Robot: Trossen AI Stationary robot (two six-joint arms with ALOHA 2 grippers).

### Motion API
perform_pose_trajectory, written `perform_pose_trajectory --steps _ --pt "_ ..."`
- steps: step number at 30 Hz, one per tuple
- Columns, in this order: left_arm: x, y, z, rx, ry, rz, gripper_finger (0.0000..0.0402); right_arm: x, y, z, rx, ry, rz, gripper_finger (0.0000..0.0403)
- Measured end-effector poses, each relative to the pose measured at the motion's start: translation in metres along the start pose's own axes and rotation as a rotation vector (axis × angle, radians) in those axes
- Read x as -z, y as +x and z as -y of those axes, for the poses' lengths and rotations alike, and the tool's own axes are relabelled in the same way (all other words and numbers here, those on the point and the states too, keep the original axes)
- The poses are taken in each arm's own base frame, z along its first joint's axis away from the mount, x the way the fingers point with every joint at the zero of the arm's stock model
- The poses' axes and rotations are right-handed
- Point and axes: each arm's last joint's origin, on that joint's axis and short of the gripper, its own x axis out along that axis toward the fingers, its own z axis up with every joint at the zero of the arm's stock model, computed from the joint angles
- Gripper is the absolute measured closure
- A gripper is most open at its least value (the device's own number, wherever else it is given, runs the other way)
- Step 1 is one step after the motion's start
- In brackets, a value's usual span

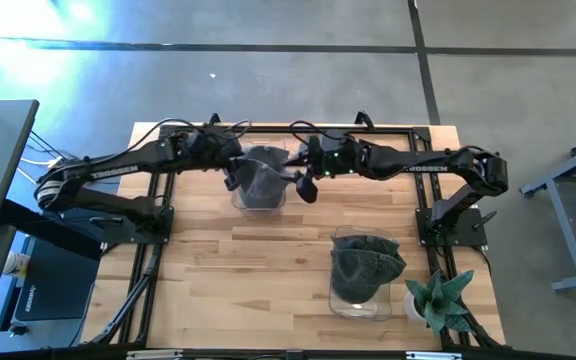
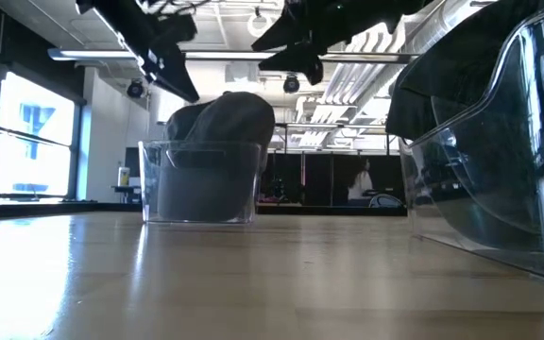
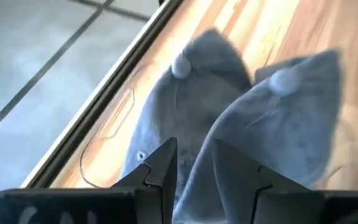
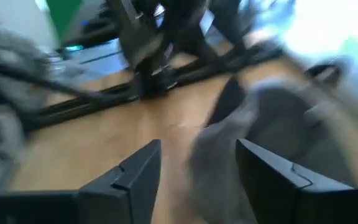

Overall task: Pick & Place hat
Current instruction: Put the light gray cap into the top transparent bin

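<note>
A soft grey hat [image 1: 260,178] slumps in a clear bin [image 1: 258,196], its crown bulging above the rim. The left gripper [image 1: 230,178] hangs just beside it, fingers narrowly parted, empty. The right gripper [image 1: 306,186], opposite, stands released with nothing between its fingers. Its wrist view blurs the hat's edges.

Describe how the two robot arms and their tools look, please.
Both arms are dark and slim, with loose black cables along them and pale lettering on the long links. A green light glows on the right arm. The left tool and right tool each have two flat, dark, angular fingers.
</note>
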Motion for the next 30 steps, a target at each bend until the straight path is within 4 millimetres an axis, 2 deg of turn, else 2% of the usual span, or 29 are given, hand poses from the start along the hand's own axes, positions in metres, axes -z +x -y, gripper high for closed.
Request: perform_pose_trajectory --steps 3,9,15,18,24,30 --pt "0.000 -0.014 -0.001 0.041 -0.044 0.037 0.0305 0.009 0.001 -0.001 -0.071 0.088 -0.096 0.0182" --pt "-0.001 -0.047 -0.001 0.246 -0.142 0.127 0.0305 0.023 0.011 0.008 0.007 0.090 -0.182 0.0178" --pt "0.007 -0.052 0.016 0.498 -0.138 0.030 0.0306 0.031 0.034 0.030 -0.107 0.126 -0.161 0.0202" --pt "0.016 -0.054 0.030 0.479 -0.085 -0.055 0.0315 0.027 0.044 0.041 -0.135 0.160 -0.151 0.0211" --pt "0.026 -0.044 0.051 0.238 -0.023 -0.156 0.0348 0.014 0.072 0.059 -0.223 0.221 -0.156 0.0206" --pt "0.027 -0.027 0.067 0.177 0.001 -0.183 0.0373 0.003 0.095 0.061 -0.391 0.271 -0.175 0.0212"
